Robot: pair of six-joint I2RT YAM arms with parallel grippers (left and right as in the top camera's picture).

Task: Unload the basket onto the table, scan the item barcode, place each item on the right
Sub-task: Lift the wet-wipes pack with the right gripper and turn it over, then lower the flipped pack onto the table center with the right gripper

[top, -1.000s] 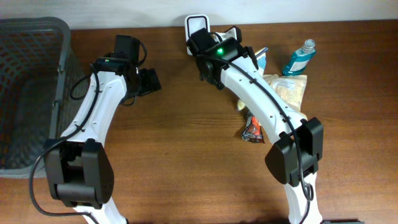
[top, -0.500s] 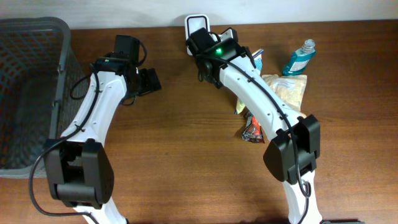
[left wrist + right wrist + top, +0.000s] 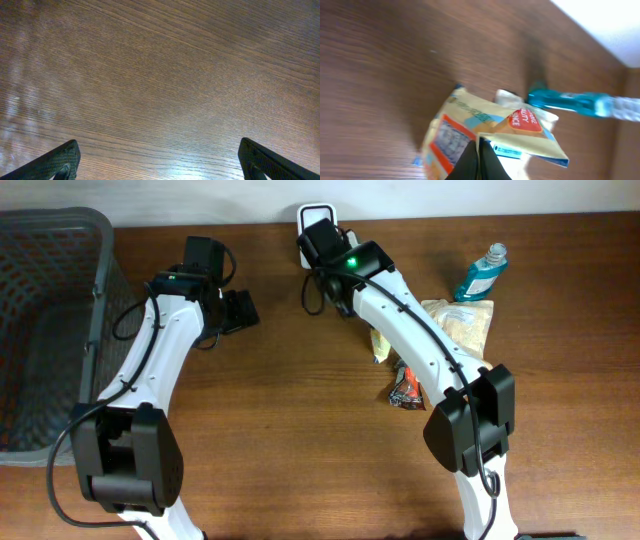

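Two arms reach over the table point(image 3: 300, 430). The right hand point(image 3: 480, 150) is clamped on one edge of a yellow snack packet point(image 3: 465, 130), held off the table near the white scanner point(image 3: 317, 218). The left hand point(image 3: 238, 310), fingers wide apart and holding nothing, hovers left of the scanner. A blue bottle point(image 3: 482, 270) lies to the scanner's right.

Right arm point(image 3: 408, 330) by white scanner point(image 3: 317, 212)

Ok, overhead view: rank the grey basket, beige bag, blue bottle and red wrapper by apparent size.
1. grey basket, by far.
2. beige bag.
3. blue bottle and red wrapper: too alike to rank.
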